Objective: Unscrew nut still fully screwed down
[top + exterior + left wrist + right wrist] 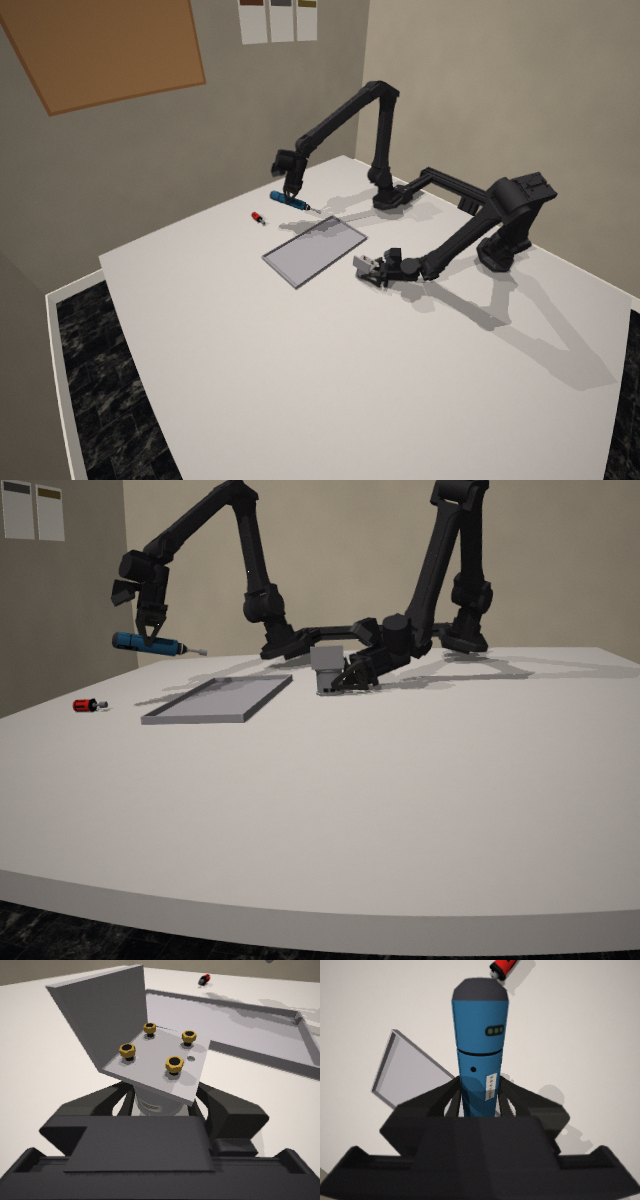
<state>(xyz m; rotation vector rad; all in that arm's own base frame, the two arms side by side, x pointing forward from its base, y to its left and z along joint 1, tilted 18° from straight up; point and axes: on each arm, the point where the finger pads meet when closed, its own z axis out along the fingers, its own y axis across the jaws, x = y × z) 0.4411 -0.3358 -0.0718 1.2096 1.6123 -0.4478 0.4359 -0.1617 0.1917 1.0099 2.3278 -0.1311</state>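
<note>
- Firstly, joint module [325,678] [157,1105]: one, upright on the table beside the tray, unfixed. Your left gripper [369,274] [338,684] [160,1079] is closed about its round body. Probably rigid, liable to turn or tip; brace it low, leaving the nuts accessible.
- L-shaped bracket [361,263] [326,658] [112,1020]: one, seated on top; likely stiff, a poor handhold.
- Brass-coloured nuts [174,1064]: four, on the bracket; you cannot tell which is fully down.
- Electric nut driver [279,196] [126,640] [480,1025]: one, aloft, near level, gripped mid-barrel by your right gripper [290,198] [149,641] [479,1080]. Probably the heavier tool, smooth, prone to pivot; keep that barrel hold and turn its socket downward.
- Shallow grey tray [279,272] [192,719] [220,1005] [385,1062]: one; you see only shadow inside.
- Red-handled driver [256,216] [81,705] [205,979] [505,966]: one, outside the tray.
</note>
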